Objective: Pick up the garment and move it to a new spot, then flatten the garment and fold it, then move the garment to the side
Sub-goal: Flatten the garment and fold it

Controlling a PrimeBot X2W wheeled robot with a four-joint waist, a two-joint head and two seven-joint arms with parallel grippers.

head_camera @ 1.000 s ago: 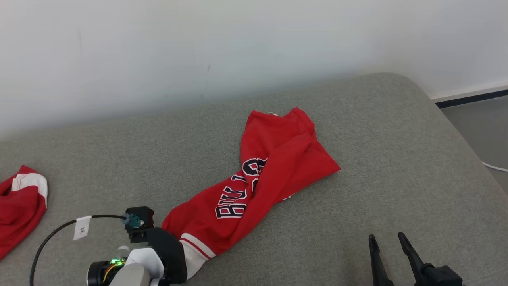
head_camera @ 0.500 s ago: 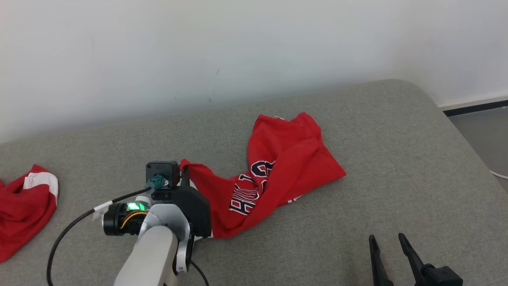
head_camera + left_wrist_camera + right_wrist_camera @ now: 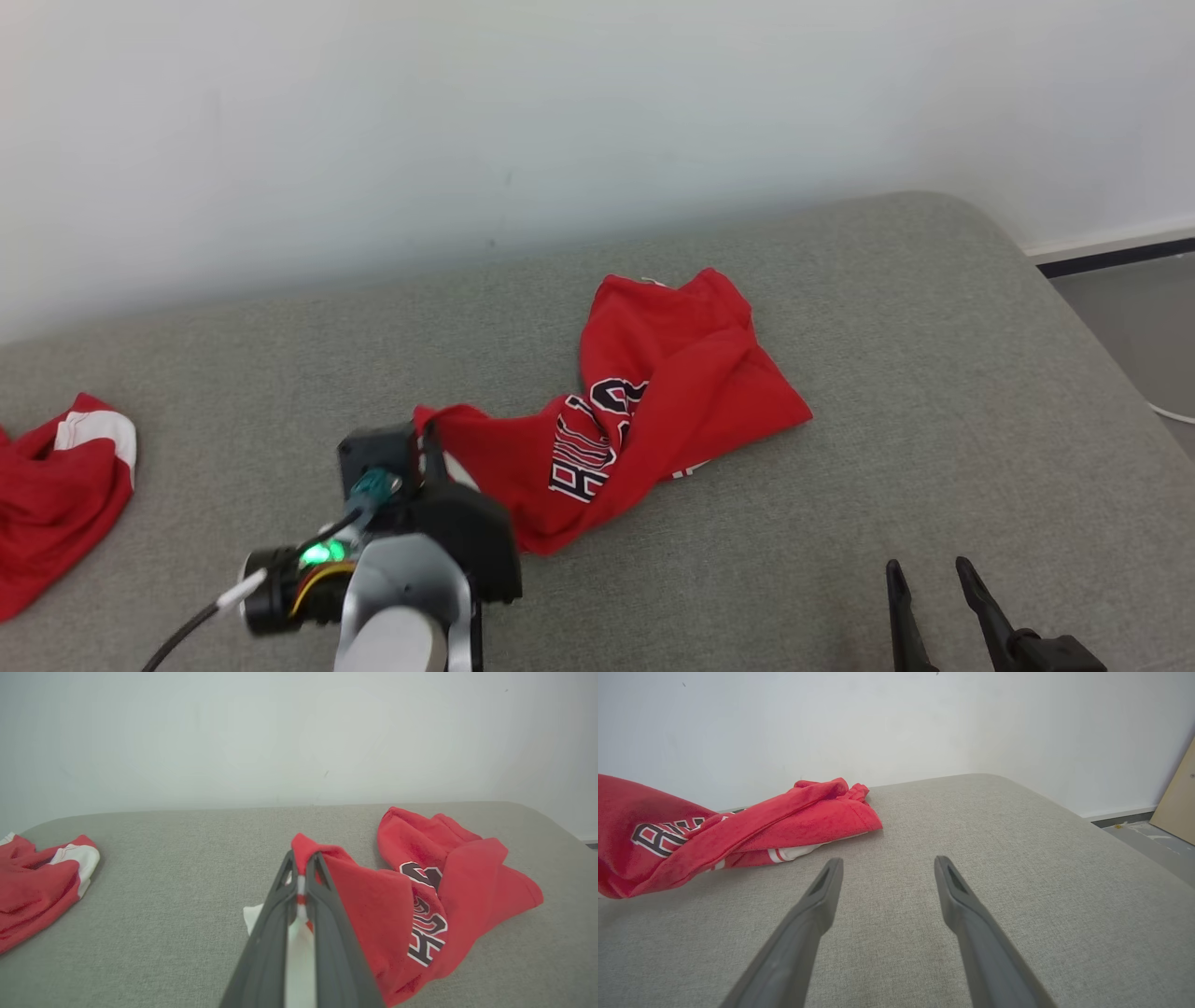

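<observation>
The garment [image 3: 653, 392] is a red jersey with black and white lettering, lying crumpled on the grey cushion. In the left wrist view the garment [image 3: 420, 896] spreads to the right of my fingers. My left gripper [image 3: 431, 446] is shut on the garment's near white-trimmed edge and holds that edge lifted off the cushion; the left gripper [image 3: 302, 858] pinches a red fold with white trim between its tips. My right gripper [image 3: 924, 569] stands open at the lower right, apart from the cloth. In the right wrist view the right gripper [image 3: 886, 862] is empty, with the garment [image 3: 738, 821] to its left.
A second red and white cloth [image 3: 56, 485] lies at the far left of the grey cushion [image 3: 934, 373], also seen as the cloth [image 3: 42, 882] in the left wrist view. A white wall runs behind. The cushion's right edge drops to the floor [image 3: 1139, 299].
My left gripper has closed on the garment's near edge and lifted it up and away from me, bunching the jersey toward its far end. The right arm has stayed still.
</observation>
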